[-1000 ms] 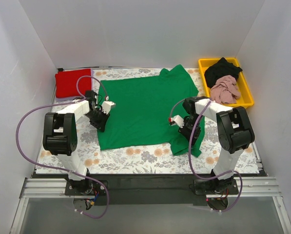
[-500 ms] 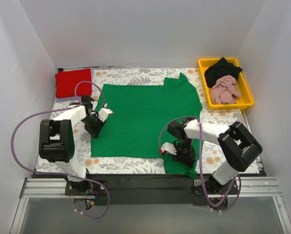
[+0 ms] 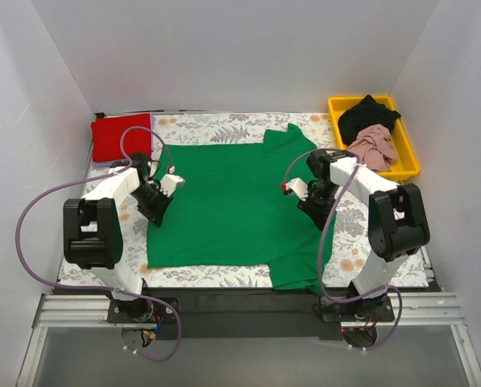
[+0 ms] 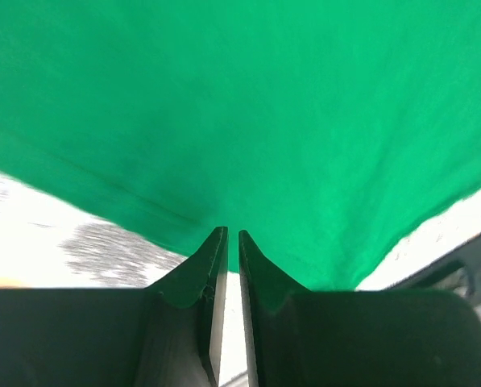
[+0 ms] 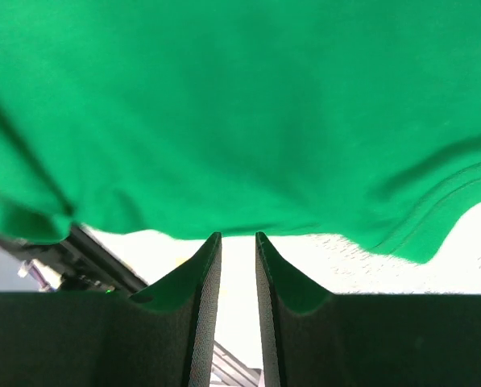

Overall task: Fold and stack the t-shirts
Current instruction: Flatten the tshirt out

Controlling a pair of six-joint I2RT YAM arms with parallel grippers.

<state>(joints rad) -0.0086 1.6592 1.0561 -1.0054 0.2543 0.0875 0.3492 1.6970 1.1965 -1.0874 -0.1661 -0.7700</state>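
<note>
The bright green t-shirt lies spread across the middle of the table, a sleeve at the far right and a corner hanging near the front edge. My left gripper pinches its left edge, and my right gripper is part open over its right edge. In the left wrist view the fingers are nearly closed on the green cloth. In the right wrist view the fingers stand a narrow gap apart at the cloth's edge. A folded red t-shirt lies at the far left. A black t-shirt and a dusty pink one lie crumpled in the tray.
The yellow tray stands at the far right corner. A grey-and-orange floral cloth covers the table. White walls close in the left, right and back. The arm bases stand at the near edge.
My right gripper swung toward the near edge with the green shirt, then back toward the far side. The shirt now lies flatter and more spread out, reaching closer to the front edge.
</note>
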